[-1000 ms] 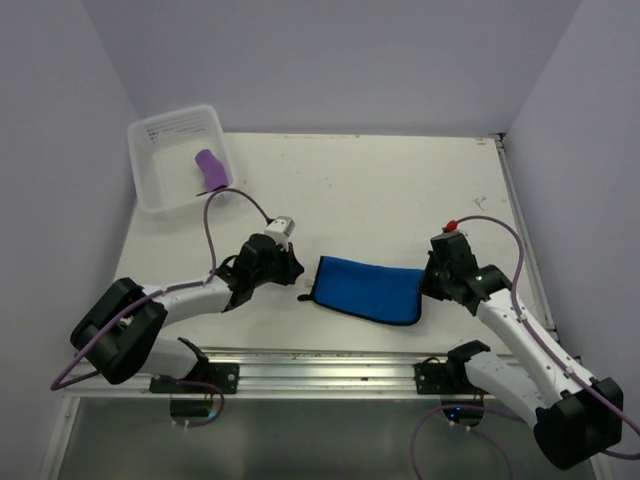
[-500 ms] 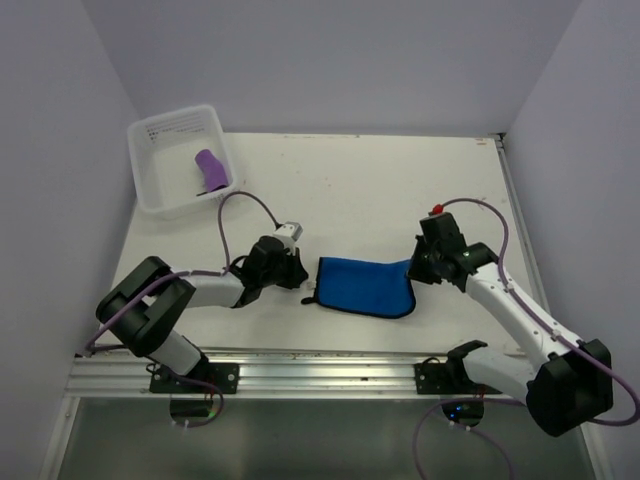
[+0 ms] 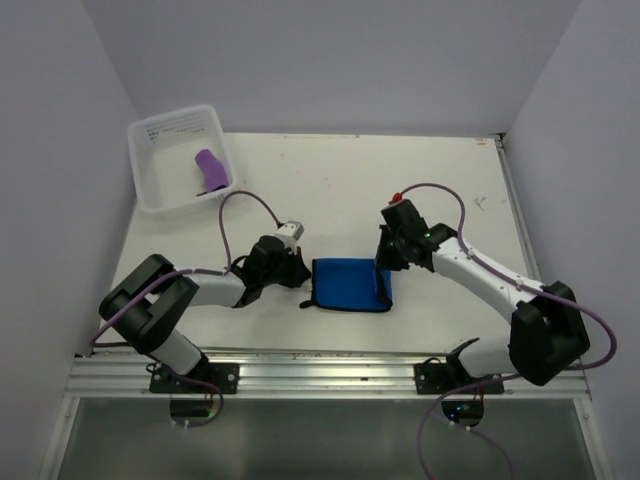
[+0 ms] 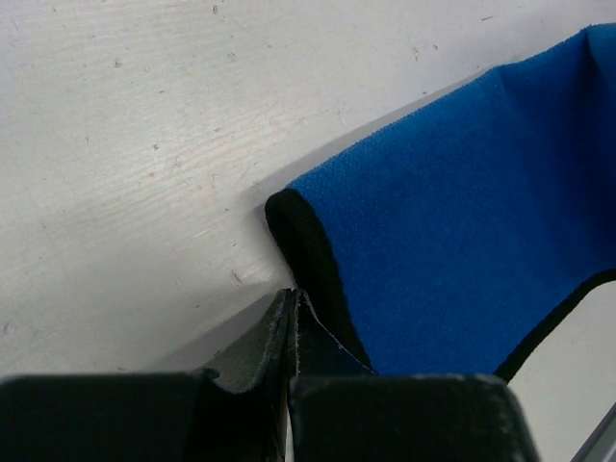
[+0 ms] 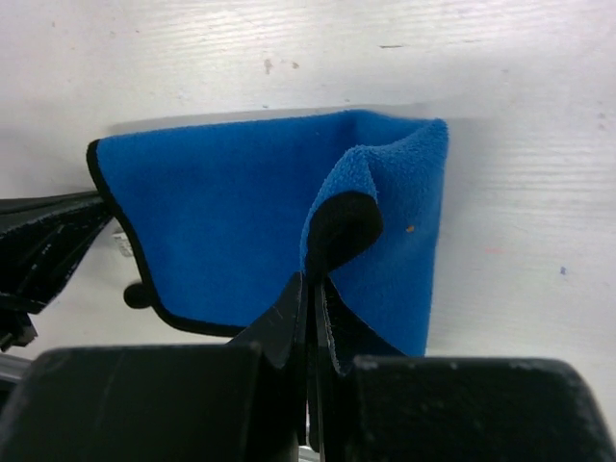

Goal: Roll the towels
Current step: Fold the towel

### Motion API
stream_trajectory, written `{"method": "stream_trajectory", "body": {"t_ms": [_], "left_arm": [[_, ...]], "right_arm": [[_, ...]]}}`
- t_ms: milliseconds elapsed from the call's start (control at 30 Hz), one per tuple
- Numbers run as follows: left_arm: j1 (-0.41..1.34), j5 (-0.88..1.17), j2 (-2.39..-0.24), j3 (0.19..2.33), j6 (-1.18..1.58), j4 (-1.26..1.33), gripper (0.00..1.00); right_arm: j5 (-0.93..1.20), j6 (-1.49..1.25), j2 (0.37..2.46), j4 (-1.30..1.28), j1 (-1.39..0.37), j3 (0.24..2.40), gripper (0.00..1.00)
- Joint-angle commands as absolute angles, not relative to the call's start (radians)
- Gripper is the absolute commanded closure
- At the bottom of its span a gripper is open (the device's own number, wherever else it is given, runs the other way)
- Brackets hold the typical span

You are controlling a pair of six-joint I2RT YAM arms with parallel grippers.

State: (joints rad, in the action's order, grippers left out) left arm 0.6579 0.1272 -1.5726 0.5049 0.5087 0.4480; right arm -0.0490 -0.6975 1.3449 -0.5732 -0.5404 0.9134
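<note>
At far-left corner: tub holding purple towel | left pincer empty, right pincer clamping blue towel

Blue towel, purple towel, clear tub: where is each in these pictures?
blue towel [image 3: 345,285], top external view, its flat middle.
purple towel [image 3: 209,170], top external view, middle of the roll.
clear tub [image 3: 168,162], top external view, bare floor inside.
</note>
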Motion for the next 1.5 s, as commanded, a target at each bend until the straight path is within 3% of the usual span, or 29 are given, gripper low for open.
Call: {"method": "stream_trajectory", "body": {"t_ms": [0,433,967,1167,1300,1467], "left_arm": [[0.664,0.14,-1.551,0.523,0.497,0.497,1.0],[0.667,0.144,-1.549,0.505,0.491,0.503,1.0],[0.666,0.133,-1.545,0.502,0.48,0.488,1.0],[0.666,0.12,-1.525,0.5,0.479,0.471,1.0],[0.666,0.115,-1.509,0.505,0.471,0.45,1.0],[0.666,0.077,-1.483,0.506,0.462,0.393,1.0]], "right_arm": [[-0.025,-0.733,1.423,-0.466,-0.572,0.988,1.0],[-0.041,-0.77,1.647,-0.405,-0.752,1.18,1.0],[-0.005,-0.77,1.816,-0.325,-0.804,1.23,1.0],[0.018,-0.773,1.815,-0.305,-0.818,1.235,0.64],[0.025,-0.769,1.783,-0.328,-0.819,1.253,0.55],[0.017,-0.767,1.701,-0.342,-0.819,1.24,0.54]]}}
